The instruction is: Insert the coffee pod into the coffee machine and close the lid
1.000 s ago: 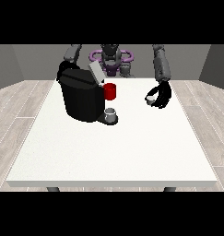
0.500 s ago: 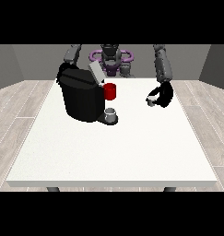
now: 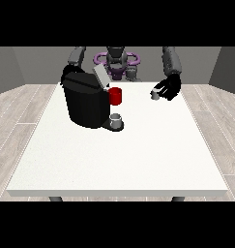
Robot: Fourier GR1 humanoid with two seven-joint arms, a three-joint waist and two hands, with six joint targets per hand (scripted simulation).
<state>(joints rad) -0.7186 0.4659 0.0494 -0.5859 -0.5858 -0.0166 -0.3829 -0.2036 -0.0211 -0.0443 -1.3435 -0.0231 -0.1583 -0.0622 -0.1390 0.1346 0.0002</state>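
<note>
White table [image 3: 138, 160] fills most of the view: flat matte top, thin edge, two dark legs just showing under the near edge. Floor [image 3: 22, 111] is pale grey-brown wood planks running on both sides of the table, and the walls [image 3: 27, 65] behind are plain grey, with what looks like a corner at the far right, though that's hard to confirm. Light is even and soft, only faint shadows on the tabletop.
</note>
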